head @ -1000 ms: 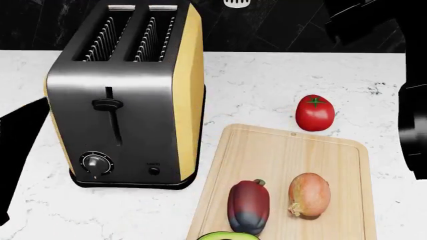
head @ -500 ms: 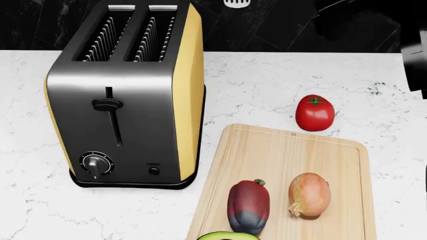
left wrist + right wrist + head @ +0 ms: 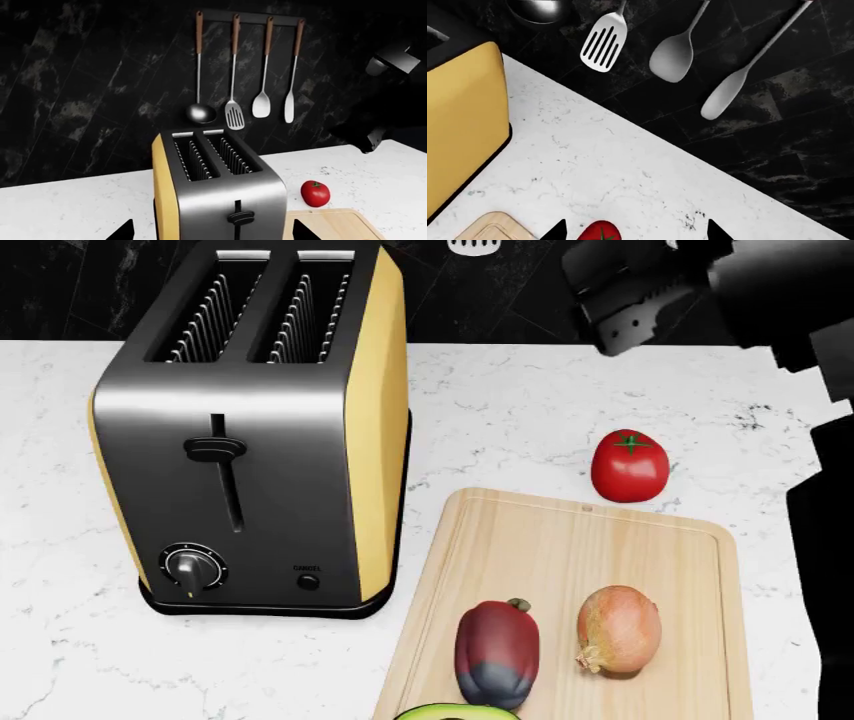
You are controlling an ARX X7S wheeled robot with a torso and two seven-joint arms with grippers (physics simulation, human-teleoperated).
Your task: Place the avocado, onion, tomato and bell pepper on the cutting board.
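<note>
The light-wood cutting board [image 3: 574, 540] lies right of the toaster. On it rest the dark red bell pepper [image 3: 498, 652], the tan onion [image 3: 618, 630] and, cut off by the picture's lower edge, the avocado [image 3: 457, 711]. The round red tomato [image 3: 630, 465] sits on the marble just beyond the board's far edge. My right gripper [image 3: 636, 232] is open and hangs high above the tomato [image 3: 600, 233], which lies between its fingertips, nearer one of them. My left gripper [image 3: 213, 232] is open and empty, raised in front of the toaster [image 3: 220, 190]; the tomato [image 3: 315, 193] and the board's corner [image 3: 337, 225] show beside it.
A tall black and yellow toaster [image 3: 254, 430] stands left of the board, close to its edge. Several utensils [image 3: 247, 75] hang on a rail on the dark back wall. My right arm [image 3: 721, 290] reaches across the upper right. White marble counter [image 3: 507, 410] stretches behind the board.
My right arm has moved further inward at the upper right, beyond the tomato. The dark left arm at the left edge has left the head view.
</note>
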